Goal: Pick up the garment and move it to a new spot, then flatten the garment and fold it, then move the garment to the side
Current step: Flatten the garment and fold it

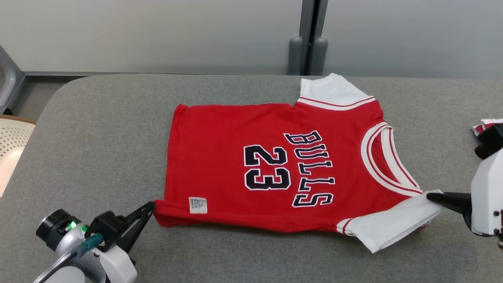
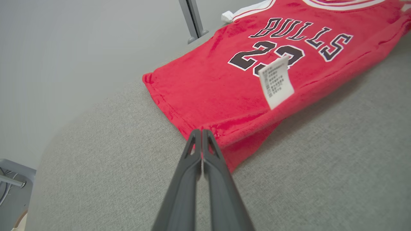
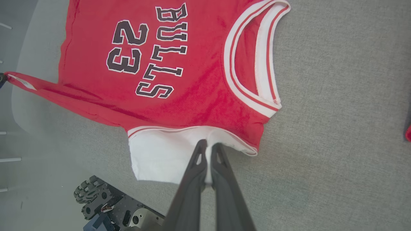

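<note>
The garment (image 1: 251, 157) is a red jersey with white sleeves, "BULLS 23" in black, spread on the grey table (image 1: 98, 129) with its collar to the right. My left gripper (image 1: 151, 206) is shut on the jersey's near bottom corner; in the left wrist view its tips (image 2: 201, 132) pinch the red hem (image 2: 224, 134) beside a white care label (image 2: 276, 81). My right gripper (image 1: 430, 195) is shut on the near white sleeve (image 1: 393, 226); in the right wrist view the tips (image 3: 208, 146) clamp white cloth (image 3: 160, 157) below the collar (image 3: 257, 64).
A wall and a grey post (image 1: 308, 39) run behind the table's far edge. A perforated pale chair (image 1: 11, 141) stands at the left. Another piece of red and white cloth (image 1: 485, 125) lies at the far right. My wheeled base (image 3: 106, 205) shows under the table edge.
</note>
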Available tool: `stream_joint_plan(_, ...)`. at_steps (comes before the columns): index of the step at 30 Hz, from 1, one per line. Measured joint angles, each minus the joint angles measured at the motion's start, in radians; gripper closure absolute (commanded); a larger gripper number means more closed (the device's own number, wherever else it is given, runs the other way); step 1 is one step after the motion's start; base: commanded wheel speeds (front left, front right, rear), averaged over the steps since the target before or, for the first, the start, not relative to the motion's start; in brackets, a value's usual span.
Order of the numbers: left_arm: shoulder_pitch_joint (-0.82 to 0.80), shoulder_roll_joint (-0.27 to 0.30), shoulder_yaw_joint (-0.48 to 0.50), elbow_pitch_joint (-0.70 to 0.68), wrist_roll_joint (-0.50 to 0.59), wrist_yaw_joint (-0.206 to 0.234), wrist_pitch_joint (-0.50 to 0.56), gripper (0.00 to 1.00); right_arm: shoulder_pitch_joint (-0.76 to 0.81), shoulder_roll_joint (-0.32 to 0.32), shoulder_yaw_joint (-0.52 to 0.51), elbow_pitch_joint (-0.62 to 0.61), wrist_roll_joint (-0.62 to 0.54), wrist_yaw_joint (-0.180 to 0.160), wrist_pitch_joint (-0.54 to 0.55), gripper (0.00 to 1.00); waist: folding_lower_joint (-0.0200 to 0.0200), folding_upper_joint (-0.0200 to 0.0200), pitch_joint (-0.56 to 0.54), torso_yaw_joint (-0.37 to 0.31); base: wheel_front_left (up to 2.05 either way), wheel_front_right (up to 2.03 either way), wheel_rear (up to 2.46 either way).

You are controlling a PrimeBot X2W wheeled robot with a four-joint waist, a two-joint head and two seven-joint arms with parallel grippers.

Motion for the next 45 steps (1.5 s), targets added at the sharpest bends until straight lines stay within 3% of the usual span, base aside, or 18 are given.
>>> stream_joint_plan(15, -0.256, -0.057, -0.041, 0.203, -0.019, -0.023, -0.058, 1.00, -0.274, 0.007, 0.078, 0.178, -0.060, 0.000, -0.084, 1.00, 0.0000, 0.0000, 0.130, 0.026, 0.00, 0.00, 0.00)
stream_joint_plan(34, -0.485, -0.100, -0.269, 0.385, -0.080, -0.026, -0.123, 1.00, -0.425, -0.043, 0.196, 0.332, -0.072, 0.000, -0.291, 1.00, 0.0000, 0.0000, 0.217, 0.041, 0.00, 0.00, 0.00)
stream_joint_plan(45, -0.543, -0.113, -0.337, 0.416, -0.117, -0.026, -0.129, 1.00, -0.486, -0.078, 0.268, 0.386, -0.051, 0.000, -0.391, 1.00, 0.0000, 0.0000, 0.242, 0.044, 0.00, 0.00, 0.00)
